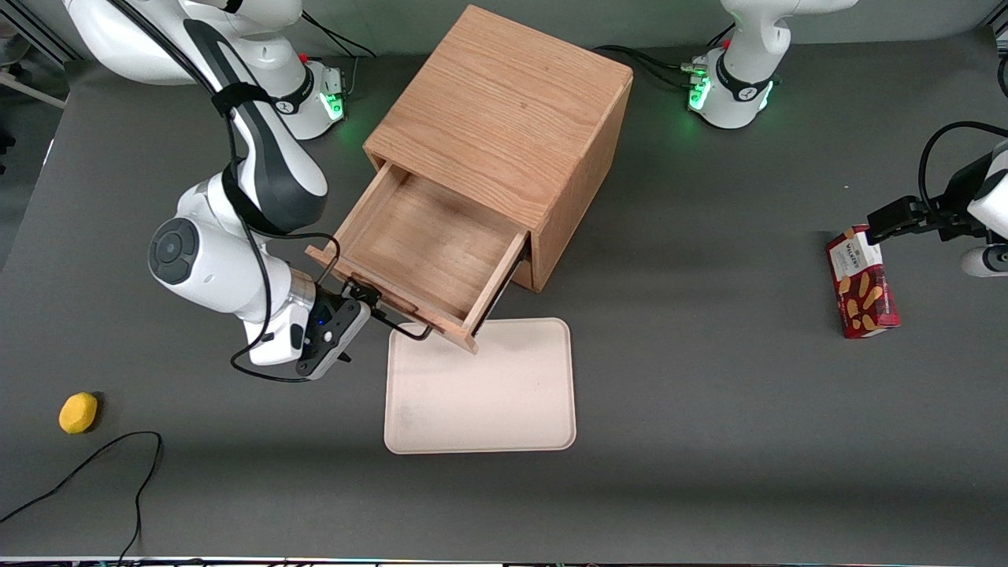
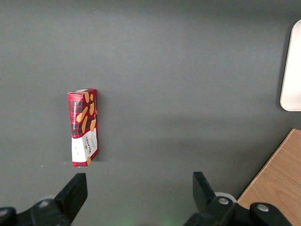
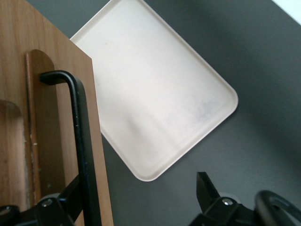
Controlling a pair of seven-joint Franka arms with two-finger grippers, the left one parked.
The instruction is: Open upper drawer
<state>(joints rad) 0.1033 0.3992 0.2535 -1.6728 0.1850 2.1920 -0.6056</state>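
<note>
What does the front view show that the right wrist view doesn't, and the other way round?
Only the front view shows the whole cabinet, the pulled-out upper drawer with its bare inside, a yellow object and a biscuit box. Only the right wrist view shows close up the black handle between the open end effector fingers. Both show the beige tray.

Working right arm [image 1: 236, 236]: glossy white rounded shells with dark grey-black joint sections, a round grey cap on one joint, and black cables looped along the links. Its gripper [image 1: 364, 303], near the upper drawer [image 1: 417, 252], is black with a small blue light on the wrist housing. The base [image 1: 315, 98] glows green.
</note>
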